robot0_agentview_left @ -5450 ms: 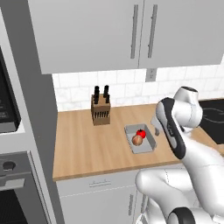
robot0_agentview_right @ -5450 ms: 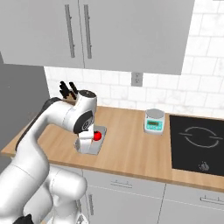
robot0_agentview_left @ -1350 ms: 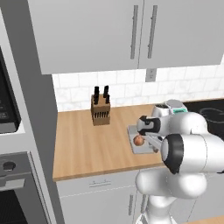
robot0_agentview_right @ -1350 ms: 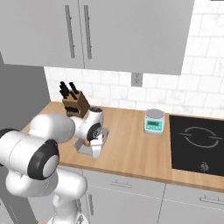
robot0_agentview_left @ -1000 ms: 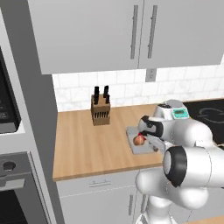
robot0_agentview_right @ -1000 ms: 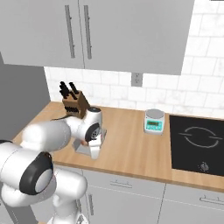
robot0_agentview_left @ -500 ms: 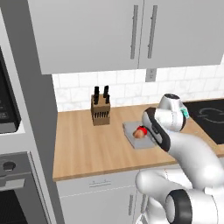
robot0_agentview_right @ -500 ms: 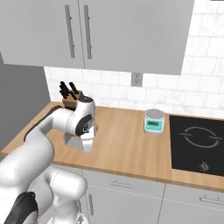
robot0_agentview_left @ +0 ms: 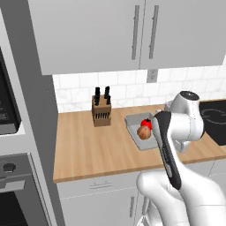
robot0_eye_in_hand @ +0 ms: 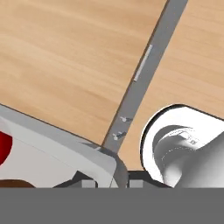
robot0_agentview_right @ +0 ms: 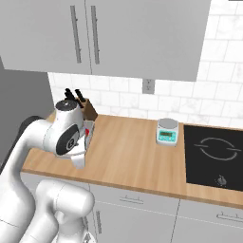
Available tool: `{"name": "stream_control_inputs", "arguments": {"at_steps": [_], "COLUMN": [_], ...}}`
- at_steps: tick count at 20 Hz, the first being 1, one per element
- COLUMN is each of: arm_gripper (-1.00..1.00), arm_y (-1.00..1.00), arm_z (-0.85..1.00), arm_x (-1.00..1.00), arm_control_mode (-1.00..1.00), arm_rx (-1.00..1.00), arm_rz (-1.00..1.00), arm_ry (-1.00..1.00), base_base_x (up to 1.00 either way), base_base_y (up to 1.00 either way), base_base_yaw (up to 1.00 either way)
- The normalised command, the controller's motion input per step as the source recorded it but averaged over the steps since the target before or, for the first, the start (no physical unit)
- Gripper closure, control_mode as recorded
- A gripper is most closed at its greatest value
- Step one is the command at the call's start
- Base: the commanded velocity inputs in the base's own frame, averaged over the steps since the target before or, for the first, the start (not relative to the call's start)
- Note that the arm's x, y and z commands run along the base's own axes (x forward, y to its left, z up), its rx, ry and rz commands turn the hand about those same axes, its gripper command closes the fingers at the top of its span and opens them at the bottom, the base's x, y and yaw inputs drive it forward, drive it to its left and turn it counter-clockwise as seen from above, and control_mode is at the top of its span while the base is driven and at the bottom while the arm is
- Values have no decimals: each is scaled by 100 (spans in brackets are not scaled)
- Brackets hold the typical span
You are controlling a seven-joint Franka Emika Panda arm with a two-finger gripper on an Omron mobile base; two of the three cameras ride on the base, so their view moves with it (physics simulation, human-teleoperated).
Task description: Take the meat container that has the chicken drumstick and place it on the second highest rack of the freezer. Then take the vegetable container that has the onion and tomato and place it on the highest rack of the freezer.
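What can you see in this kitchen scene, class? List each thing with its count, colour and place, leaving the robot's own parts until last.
Vegetable container: one, grey, above the counter, held at its rim.
Tomato: one, red, inside the container.
Onion: one, tan-brown, beside the tomato.
Knife block: one, brown, by the backsplash.
Kitchen scale: one, pale green, left of the cooktop.
Cooktop: one, black, counter's right end.
Wall cabinets: grey, above the counter.
Hand: one, dark, shut on the container's corner.
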Motion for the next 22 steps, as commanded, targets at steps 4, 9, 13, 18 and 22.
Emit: {"name": "stream_control_inputs", "arguments": {"at_steps": [4, 9, 13, 18, 22], "arm_gripper": [100, 100, 100, 100, 100], "arm_y": [0, 0, 0, 0, 1], "arm_z": [45, 8, 0, 0, 0], "arm_x": [-100, -76, -4, 4, 0], "arm_control_mode": [-100, -100, -100, -100, -100], "arm_rx": [-19, -7, -1, 0, 0], "arm_rz": [0, 0, 0, 0, 0], "arm_ry": [-28, -4, 1, 0, -2], "base_base_x": [0, 0, 0, 0, 0], "base_base_y": [0, 0, 0, 0, 0], "base_base_yaw": [0, 0, 0, 0, 0]}}
